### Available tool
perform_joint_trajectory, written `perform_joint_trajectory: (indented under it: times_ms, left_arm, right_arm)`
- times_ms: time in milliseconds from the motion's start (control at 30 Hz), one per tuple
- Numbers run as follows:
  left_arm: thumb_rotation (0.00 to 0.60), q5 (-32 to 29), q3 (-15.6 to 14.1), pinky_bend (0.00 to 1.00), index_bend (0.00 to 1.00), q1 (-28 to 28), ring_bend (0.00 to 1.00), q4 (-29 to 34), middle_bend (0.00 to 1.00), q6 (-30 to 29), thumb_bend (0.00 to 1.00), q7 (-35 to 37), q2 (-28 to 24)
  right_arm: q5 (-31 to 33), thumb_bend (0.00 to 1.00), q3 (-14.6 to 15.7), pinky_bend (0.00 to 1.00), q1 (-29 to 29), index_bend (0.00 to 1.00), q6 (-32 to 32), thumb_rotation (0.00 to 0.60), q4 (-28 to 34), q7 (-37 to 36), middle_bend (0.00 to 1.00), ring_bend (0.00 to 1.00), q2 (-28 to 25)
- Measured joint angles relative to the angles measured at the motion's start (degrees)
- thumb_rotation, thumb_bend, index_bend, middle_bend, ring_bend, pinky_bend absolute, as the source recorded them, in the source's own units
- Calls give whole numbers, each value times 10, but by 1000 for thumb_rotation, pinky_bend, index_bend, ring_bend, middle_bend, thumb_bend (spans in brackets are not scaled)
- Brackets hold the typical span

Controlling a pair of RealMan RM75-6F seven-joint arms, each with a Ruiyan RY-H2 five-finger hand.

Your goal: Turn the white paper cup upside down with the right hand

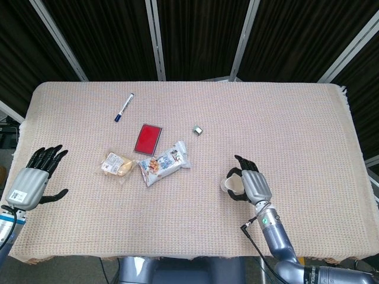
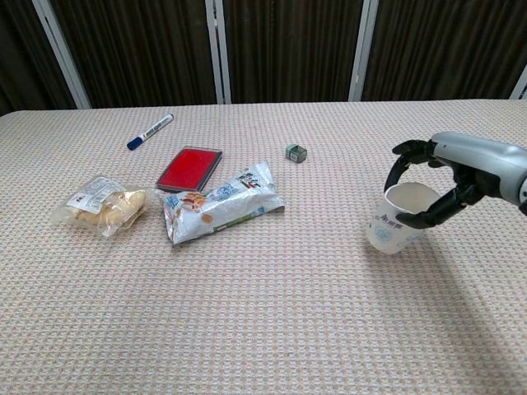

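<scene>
Far to the left of the busy hand, the left hand (image 1: 28, 182) rests at the table (image 1: 296, 118) edge with its fingers spread and nothing in it. Between the two hands lie a snack bag (image 2: 221, 202) and a red pad (image 2: 189, 168).

The right hand (image 2: 449, 185) has its fingers wrapped around the top of the white paper cup (image 2: 398, 218). The cup hangs just under the fingers, tipped a little, mouth up, and looks lifted off the cloth.

A paper cup is very light and thin. It will squash if squeezed hard, and it can slip. Holding it gently around the rim, where it is stiffest, seems best.
</scene>
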State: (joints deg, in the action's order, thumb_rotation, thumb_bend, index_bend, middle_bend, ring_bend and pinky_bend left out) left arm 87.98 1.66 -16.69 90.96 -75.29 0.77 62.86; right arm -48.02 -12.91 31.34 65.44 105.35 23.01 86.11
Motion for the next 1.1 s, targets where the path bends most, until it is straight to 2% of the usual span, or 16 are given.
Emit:
perform_joint_trajectory:
  times_ms: [433, 533, 667, 867, 967, 1100]
  left_arm:
    - [600, 0, 0, 0, 0, 0, 0, 1, 0, 0, 159, -1, 0]
    - [600, -1, 0, 0, 0, 0, 0, 1, 0, 0, 159, -1, 0]
    - [600, -1, 0, 0, 0, 0, 0, 1, 0, -1, 158, -2, 0]
    - [600, -1, 0, 0, 0, 0, 0, 2, 0, -1, 158, -3, 1]
    - [600, -1, 0, 0, 0, 0, 0, 2, 0, 0, 157, -3, 0]
    - [600, -1, 0, 0, 0, 0, 0, 1, 0, 0, 158, 0, 0]
  right_arm:
    - [29, 222, 12, 0, 3, 399, 16, 600, -43, 28, 0, 0, 1]
    - [40, 222, 16, 0, 1, 362, 30, 600, -48, 42, 0, 0, 1]
    - [54, 220, 18, 0, 0, 239, 57, 600, -53, 71, 0, 0, 4]
    - [60, 221, 26, 0, -2, 176, 86, 600, -57, 105, 0, 0, 21]
    - [53, 214, 29, 0, -1, 180, 89, 600, -58, 111, 0, 0, 29]
    - [41, 181, 35, 0, 2, 234, 95, 600, -65, 123, 0, 0, 45]
